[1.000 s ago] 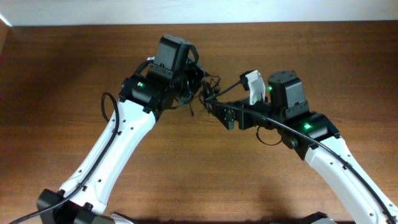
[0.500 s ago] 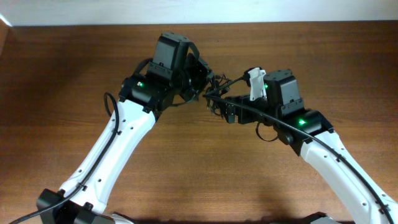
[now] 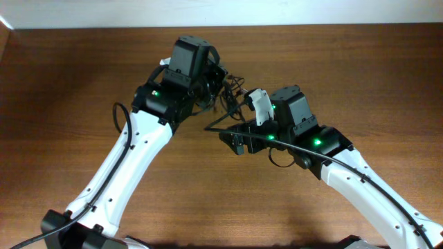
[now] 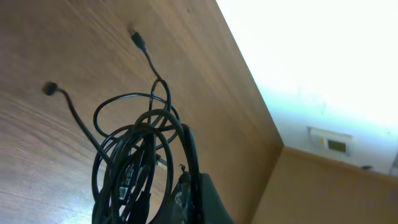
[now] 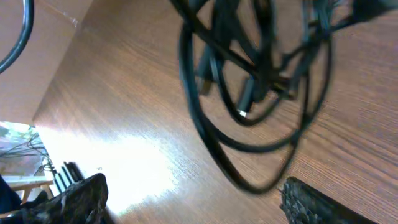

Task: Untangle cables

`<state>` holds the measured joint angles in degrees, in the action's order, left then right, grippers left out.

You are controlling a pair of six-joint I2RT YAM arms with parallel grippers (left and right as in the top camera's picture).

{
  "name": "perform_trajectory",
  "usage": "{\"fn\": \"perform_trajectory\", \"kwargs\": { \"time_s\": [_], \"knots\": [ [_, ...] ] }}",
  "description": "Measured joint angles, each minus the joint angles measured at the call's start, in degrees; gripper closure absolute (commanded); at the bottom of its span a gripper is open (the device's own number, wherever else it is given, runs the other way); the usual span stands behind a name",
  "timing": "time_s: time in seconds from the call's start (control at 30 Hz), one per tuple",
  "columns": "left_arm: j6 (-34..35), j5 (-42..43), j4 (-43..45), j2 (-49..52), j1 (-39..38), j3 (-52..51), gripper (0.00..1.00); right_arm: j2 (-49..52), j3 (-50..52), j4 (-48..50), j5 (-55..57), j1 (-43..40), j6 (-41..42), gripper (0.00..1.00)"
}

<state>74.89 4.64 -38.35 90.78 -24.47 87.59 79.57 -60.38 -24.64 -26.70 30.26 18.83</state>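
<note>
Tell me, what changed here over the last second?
The open right gripper swung left and slightly back toward its own base, drawing alongside the tangled bundle of thin black cables. It took hold of nothing. The shut left gripper stayed put, still gripping the bundle.

Brown wood-grain counter, pale wall bordering its far edge, black arm base sitting at its near-left corner, cables hanging above its middle, contact unclear.
</note>
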Motion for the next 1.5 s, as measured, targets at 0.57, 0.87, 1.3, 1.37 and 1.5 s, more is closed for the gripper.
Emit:
{"fn": "perform_trajectory", "kwargs": {
  "time_s": [0.57,0.87,1.3,1.37,1.5],
  "knots": [
    [-5.92,9.49,-9.88,0.11,1.75,0.02,1.00,0.15,0.02,9.90,9.84,0.00,-12.28,0.10],
    [-6.14,12.96,-8.98,0.72,-0.48,0.02,1.00,2.84,0.00,9.94,15.52,0.83,-13.00,0.96],
    [-12.48,-0.61,-15.63,0.72,-0.48,0.07,0.01,3.21,0.02,14.40,16.87,0.63,-8.28,0.96],
    [-13.09,-4.00,-19.23,0.72,0.31,0.07,0.01,2.10,0.02,15.93,16.52,0.63,-7.17,0.96],
    [-13.49,-6.05,-21.94,0.72,5.05,0.07,0.00,-2.23,0.02,16.59,16.09,0.59,-6.78,0.96]
  ]
}}
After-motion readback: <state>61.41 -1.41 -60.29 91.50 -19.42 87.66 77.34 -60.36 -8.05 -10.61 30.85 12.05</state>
